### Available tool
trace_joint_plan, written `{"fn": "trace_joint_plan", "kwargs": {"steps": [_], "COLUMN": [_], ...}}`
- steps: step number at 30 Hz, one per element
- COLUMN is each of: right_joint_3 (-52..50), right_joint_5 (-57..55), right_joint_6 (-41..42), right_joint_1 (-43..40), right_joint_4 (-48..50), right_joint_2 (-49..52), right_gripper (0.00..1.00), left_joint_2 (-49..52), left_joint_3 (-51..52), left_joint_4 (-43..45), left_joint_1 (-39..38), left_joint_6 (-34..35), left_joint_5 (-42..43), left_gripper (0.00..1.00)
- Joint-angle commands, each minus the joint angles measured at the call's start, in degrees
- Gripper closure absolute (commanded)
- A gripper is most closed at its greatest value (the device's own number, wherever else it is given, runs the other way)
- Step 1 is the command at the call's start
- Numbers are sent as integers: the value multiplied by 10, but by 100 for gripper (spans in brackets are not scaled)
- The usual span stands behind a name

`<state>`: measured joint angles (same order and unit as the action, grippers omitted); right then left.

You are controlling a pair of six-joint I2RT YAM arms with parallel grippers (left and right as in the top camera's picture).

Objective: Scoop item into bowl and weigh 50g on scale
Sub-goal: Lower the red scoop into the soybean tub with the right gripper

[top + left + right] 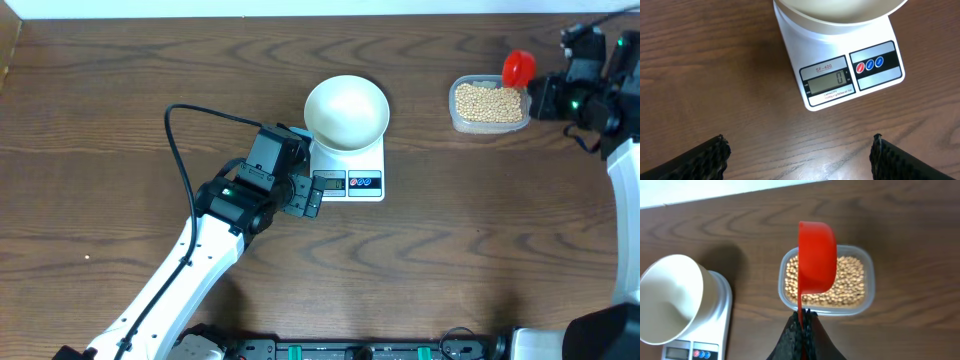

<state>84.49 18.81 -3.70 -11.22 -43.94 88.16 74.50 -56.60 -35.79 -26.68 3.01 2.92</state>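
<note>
One dark wood-grain table (pixel 100 100) carries everything; two arms work over it. The left gripper (pixel 800 142) hangs at the 8 o'clock corner of the scale, its ribbed black fingers (pixel 715 155) spread wide and holding nothing; the right gripper (pixel 803 316) is pinched tight on the thin handle of one glossy red plastic scoop (pixel 816 255). One white rectangular scale (pixel 805 45) sits near the centre, display (pixel 830 82) reading 0. One smooth round white bowl (pixel 346 112) stands on it, empty. One clear rounded-rectangular tub (pixel 868 260) lies at the bowl's 3 o'clock, well apart, holding many small round tan soybeans (pixel 850 282); the scoop hovers over it. Three tiny round buttons (pixel 870 64): one red, two blue.
</note>
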Motion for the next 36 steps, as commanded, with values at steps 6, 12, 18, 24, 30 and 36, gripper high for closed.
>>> {"fn": "trace_joint_plan", "kwargs": {"steps": [6, 12, 18, 24, 30, 36], "right_joint_3": [78, 84, 84, 84, 83, 83], "right_joint_5": [-69, -70, -98, -124, -127, -127], "right_joint_6": [-46, -78, -77, -75, -87, -88], "right_joint_1": [17, 19, 19, 19, 19, 18], "right_joint_4": [-75, -113, -109, -91, -74, -72], "right_joint_2": [78, 139, 166, 168, 173, 193], "right_gripper": [99, 99, 99, 99, 99, 99], "left_joint_2": [1, 1, 1, 1, 1, 1], "left_joint_3": [11, 11, 11, 11, 11, 11], "left_joint_4": [-2, -2, -2, -2, -2, -2], "left_joint_1": [2, 2, 2, 2, 2, 2], "left_joint_6": [0, 0, 0, 0, 0, 0], "left_joint_5": [1, 1, 1, 1, 1, 1], "left_gripper": [8, 8, 8, 8, 8, 8]}}
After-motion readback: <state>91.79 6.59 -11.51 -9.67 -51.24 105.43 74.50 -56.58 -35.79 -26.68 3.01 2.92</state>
